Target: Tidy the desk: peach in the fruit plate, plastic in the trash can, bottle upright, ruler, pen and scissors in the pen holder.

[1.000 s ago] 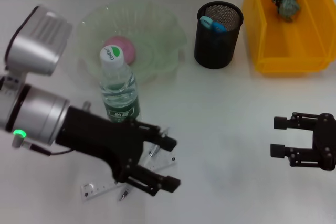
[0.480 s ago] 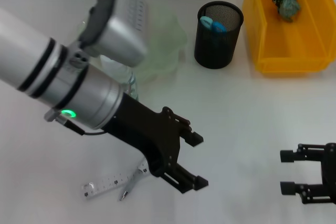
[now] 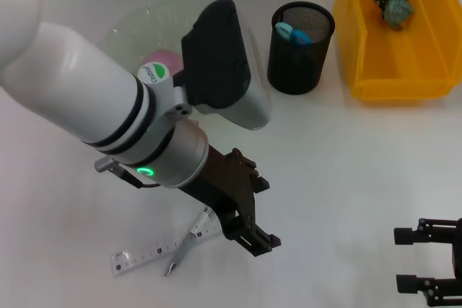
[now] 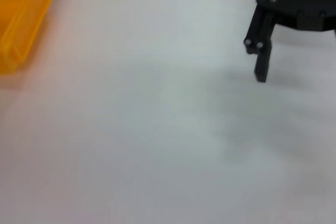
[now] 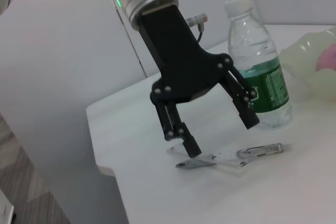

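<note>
Hovering with fingers spread and empty just to the right of the pen [image 3: 185, 247] lying across the ruler [image 3: 160, 249] on the desk [image 3: 325, 156], the left gripper [image 5: 212, 131] next needs to move over the pen, descend and close, while the right gripper [image 3: 433, 259] waits open near the front edge.

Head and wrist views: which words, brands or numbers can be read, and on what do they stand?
Bottle cap: a green logo with dark lettering, too blurred to read.
Bottle label: green band, print too small to read.
Ruler: black graduation marks, numbers not readable.
Pen holder, trash can, fruit plate: no text visible.
</note>
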Robot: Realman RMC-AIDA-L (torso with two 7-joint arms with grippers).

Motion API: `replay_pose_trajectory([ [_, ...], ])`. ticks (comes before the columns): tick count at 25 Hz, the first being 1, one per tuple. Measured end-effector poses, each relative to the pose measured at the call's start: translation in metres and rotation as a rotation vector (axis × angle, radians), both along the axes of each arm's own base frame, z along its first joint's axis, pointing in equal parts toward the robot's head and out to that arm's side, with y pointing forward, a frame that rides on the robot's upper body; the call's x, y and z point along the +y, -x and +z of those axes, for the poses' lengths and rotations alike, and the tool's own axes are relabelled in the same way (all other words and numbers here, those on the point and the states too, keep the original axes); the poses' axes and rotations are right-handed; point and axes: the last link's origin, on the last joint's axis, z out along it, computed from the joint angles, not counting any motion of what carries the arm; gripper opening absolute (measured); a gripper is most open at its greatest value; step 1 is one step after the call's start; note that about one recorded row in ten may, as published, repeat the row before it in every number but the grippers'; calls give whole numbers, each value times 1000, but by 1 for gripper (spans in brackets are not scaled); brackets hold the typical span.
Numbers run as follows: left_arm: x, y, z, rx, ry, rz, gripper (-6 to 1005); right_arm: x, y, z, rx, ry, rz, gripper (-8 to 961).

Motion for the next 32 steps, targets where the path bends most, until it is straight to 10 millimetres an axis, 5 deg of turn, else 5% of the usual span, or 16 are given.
replay_pose_trajectory([
  [14, -2, 29, -3, 129, -100, 180, 839, 10, -1, -4, -33, -24, -5, 733],
  [32, 1, 35, -9, 146, -109, 194, 838, 19, 3, -10, -44, -40, 2, 733],
])
